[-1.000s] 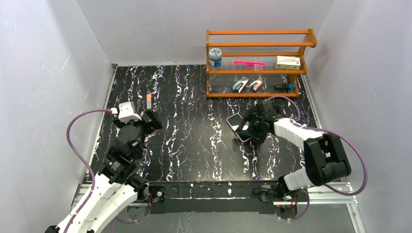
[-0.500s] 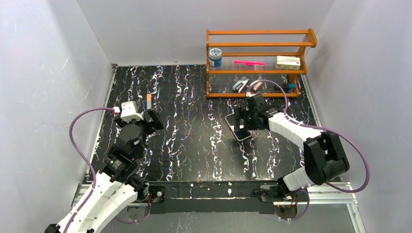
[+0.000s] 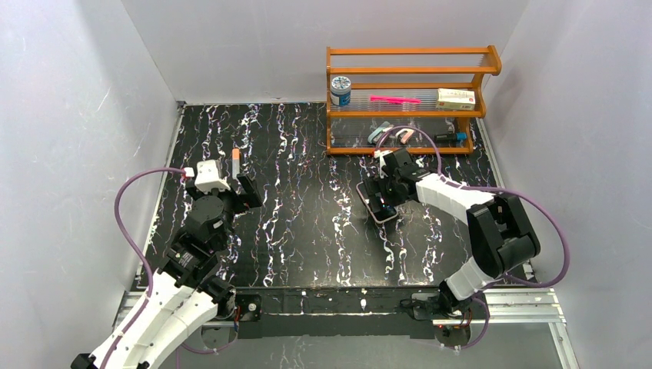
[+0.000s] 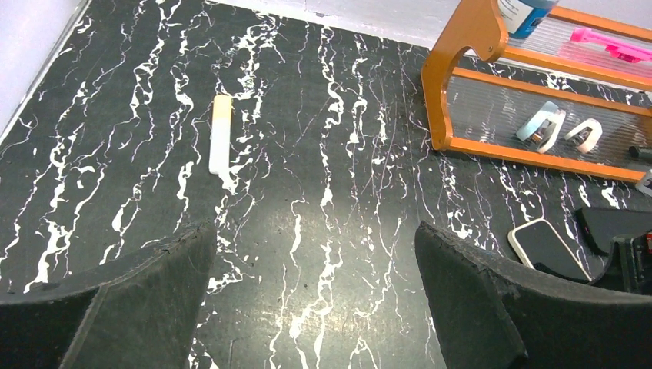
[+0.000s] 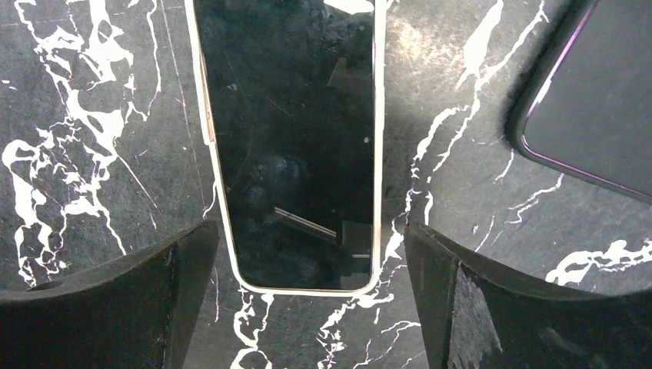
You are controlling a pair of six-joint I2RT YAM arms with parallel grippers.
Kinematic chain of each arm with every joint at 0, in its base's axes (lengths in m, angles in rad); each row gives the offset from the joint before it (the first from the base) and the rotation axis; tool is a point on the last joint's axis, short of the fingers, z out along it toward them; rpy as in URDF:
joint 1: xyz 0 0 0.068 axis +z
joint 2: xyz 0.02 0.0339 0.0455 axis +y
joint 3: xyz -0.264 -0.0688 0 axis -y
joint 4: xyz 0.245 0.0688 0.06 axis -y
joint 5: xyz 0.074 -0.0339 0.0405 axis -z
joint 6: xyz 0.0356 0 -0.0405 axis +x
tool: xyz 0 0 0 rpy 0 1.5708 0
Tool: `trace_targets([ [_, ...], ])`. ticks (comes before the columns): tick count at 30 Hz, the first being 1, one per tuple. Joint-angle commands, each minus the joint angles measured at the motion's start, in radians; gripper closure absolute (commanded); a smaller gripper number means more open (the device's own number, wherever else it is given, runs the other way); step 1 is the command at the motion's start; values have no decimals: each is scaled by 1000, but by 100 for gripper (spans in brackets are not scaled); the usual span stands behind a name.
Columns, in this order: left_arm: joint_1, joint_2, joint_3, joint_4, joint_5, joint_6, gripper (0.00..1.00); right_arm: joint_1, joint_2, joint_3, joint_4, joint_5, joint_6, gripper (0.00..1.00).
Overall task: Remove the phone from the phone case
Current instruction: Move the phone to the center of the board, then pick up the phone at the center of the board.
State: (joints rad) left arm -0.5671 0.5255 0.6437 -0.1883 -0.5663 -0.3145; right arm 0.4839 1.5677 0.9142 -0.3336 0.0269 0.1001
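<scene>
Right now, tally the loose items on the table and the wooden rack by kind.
Phone: 1
Phone case: 1
Orange-tipped stick: 1
Stapler: 2
Jar: 1
Pink handled tool: 1
Box: 1
Blue-ended pen: 1
Total: 9

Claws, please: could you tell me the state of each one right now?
Left claw: open, holding nothing.
Right claw: open above the phone, holding nothing.
</scene>
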Motion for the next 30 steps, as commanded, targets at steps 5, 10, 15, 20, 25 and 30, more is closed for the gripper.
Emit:
trace_targets([
  [5,-5,49,33,1,83,-3,2,25,45,54,8,-86,-74,1],
  [10,-4,123,60,-19,150,-11,2,48,82,64,-12,-33,-71,1],
  [15,-2,170,75,-24,211,-27,2,98,120,86,-45,72,-45,1],
  [20,-2,208,98,-42,252,-52,2,112,171,120,-82,102,-6,1],
  [25,-2,259,127,-68,282,-100,2,118,215,156,-127,118,35,13],
  [30,-2,302,140,-65,325,-141,2,150,216,165,-117,118,85,41],
])
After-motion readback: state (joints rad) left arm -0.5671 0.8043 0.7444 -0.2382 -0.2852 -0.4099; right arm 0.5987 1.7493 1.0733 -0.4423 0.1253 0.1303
